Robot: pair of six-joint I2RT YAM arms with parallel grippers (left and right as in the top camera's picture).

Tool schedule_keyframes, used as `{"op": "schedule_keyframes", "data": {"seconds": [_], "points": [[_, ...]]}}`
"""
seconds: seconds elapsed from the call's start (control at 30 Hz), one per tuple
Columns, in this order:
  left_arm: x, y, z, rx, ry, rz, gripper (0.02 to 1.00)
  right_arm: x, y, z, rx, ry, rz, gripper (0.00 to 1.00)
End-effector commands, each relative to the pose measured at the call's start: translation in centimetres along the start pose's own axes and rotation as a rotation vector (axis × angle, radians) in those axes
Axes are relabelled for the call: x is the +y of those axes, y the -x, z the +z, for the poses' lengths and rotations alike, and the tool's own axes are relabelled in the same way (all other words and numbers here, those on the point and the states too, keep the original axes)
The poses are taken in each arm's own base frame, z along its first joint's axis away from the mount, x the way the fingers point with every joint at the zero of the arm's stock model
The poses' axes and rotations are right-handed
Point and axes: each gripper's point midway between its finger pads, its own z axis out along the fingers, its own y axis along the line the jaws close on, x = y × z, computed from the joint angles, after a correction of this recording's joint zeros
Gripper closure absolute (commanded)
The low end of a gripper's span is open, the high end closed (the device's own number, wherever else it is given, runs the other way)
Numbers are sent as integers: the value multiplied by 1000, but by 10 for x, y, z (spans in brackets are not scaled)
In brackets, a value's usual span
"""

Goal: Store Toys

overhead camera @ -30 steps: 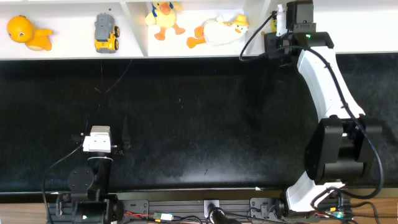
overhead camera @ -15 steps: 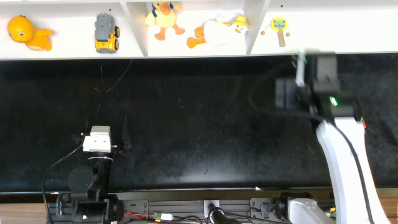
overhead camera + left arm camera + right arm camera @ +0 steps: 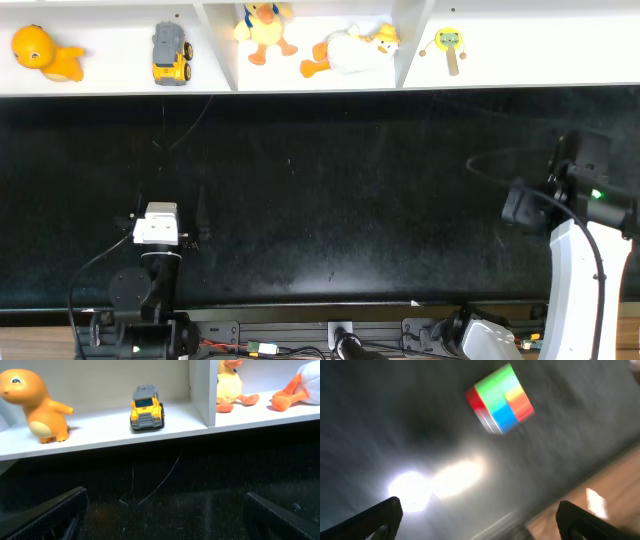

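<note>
Misgrasp risk: right gripper [image 3: 479,510], fingers apart and empty above the black mat [image 3: 330,180], has the multicoloured cube [image 3: 501,399] lying well ahead of its fingers well in from the mat's edge, so a descent without realignment would likely miss it or push it aside.

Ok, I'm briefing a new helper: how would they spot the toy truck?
Look at the white shelf along the far edge of the black table. In its left compartment, the toy truck stands beside an orange figure. It is the only wheeled toy, yellow with a grey top.
</note>
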Motion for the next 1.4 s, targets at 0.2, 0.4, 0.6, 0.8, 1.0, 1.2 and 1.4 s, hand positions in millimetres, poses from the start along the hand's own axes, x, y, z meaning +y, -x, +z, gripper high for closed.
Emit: {"op": "schedule_keyframes", "data": {"seconds": [0.2,0.4,0.6,0.8,1.0,1.2,1.4], "points": [[-2,1,-1,-8,-12,-7,20,49,34,-9,-132,294,59,5],[-2,1,-1,-7,-12,-7,20,40,42,-9,-252,354,-361,88],[-2,1,-1,-8,-12,-7,23,-46,30,14,-260,215,-545,88],[-2,1,-1,-8,-12,-7,20,-100,-3,50,-156,213,-530,93],[-2,1,-1,-7,-12,-7,23,-93,3,83,-192,326,-536,97],[-2,1,-1,-7,-12,-7,20,-91,28,102,-254,328,-472,84],[-2,1,-1,-7,-12,-7,20,-62,34,103,-251,414,-451,69]]}}
